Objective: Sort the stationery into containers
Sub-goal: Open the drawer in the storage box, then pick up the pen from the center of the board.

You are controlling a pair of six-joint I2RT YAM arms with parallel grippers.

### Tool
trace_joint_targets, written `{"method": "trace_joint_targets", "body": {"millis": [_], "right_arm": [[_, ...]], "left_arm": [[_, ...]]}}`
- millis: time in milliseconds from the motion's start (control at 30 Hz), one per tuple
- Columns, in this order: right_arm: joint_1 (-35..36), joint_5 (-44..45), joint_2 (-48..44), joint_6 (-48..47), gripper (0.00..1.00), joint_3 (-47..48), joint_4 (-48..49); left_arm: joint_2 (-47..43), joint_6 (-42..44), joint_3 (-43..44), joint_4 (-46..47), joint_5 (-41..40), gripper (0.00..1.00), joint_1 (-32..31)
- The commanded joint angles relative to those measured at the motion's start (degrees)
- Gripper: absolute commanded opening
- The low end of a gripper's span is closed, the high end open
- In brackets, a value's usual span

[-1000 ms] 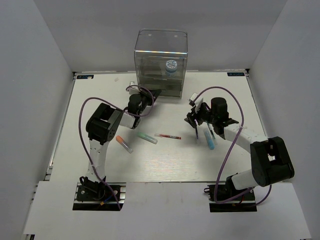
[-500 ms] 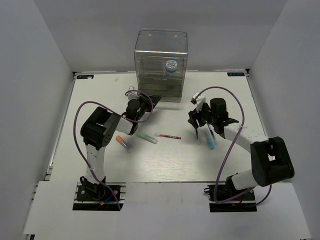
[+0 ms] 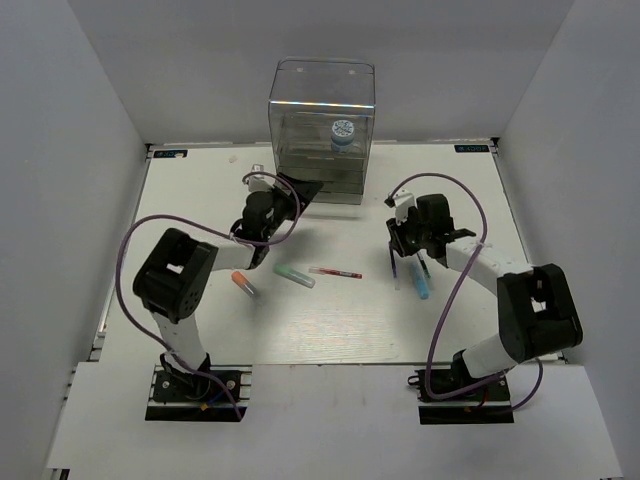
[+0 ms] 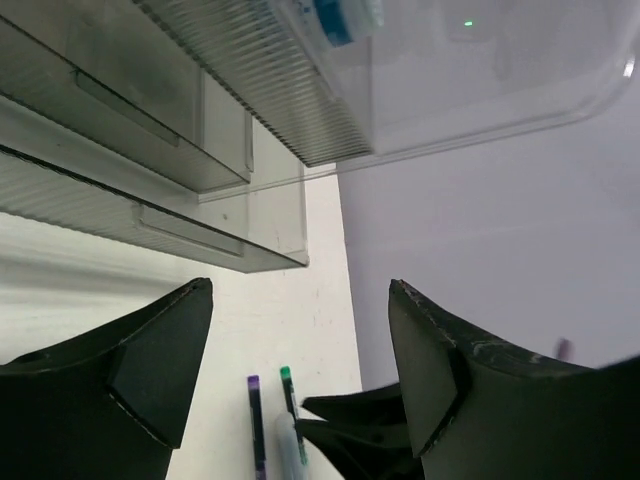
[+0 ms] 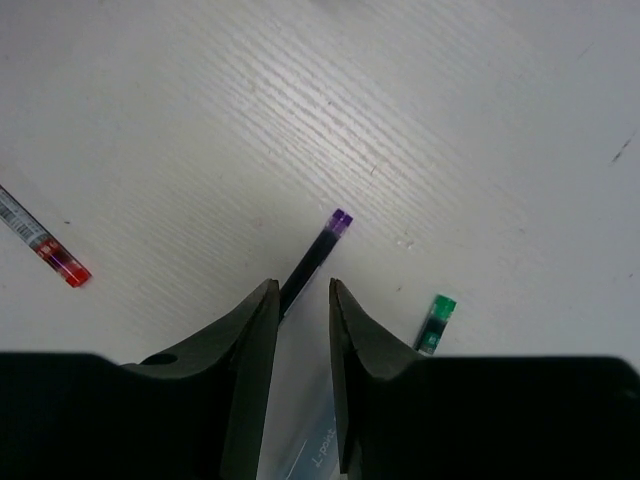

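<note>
The containers are a clear drawer cabinet (image 3: 322,120) (image 4: 200,90) at the back, with a blue-white roll (image 3: 343,133) (image 4: 340,15) inside. My left gripper (image 3: 272,200) (image 4: 300,290) stands open and empty just in front of its lowest drawer (image 3: 303,188) (image 4: 190,240), which sticks out. My right gripper (image 3: 407,248) (image 5: 302,290) is partly open near the light-blue marker (image 3: 421,284) (image 5: 300,440), which lies on the table. A purple-capped pen (image 5: 322,248) and a green-capped pen (image 5: 436,320) lie beside it. An orange-capped marker (image 3: 243,283), a mint-green marker (image 3: 294,274) and a red-white pen (image 3: 336,272) (image 5: 45,250) lie mid-table.
White walls close in the table (image 3: 480,200) on three sides. The purple cables of both arms loop over the table near the grippers.
My left gripper has opened and shifted up-left beside the pulled-out drawer. My right gripper has narrowed from open over the purple-capped pen. The stationery on the table has not moved.
</note>
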Motion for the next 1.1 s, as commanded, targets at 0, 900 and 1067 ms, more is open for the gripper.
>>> {"method": "trace_joint_targets", "body": {"millis": [0,900,1067], "right_arm": [[-0.18,0.96,2.16,0.98,0.33,3.38,-5.3],[0.08,-6.49,16.06,-3.05,0.04,12.27,-16.55],[0.43,-20.81,15.53,-17.78,0.0,21.65,-22.88]], "left_arm": [[-7.27,3.68,-1.94,-5.91,0.69,0.81,-0.26],[-30.06,5.37,-0.9,-54.52,-7.41,0.9,-0.79],[-26.28,5.37,1.65,-58.03,-3.28,0.9,-0.79]]}}
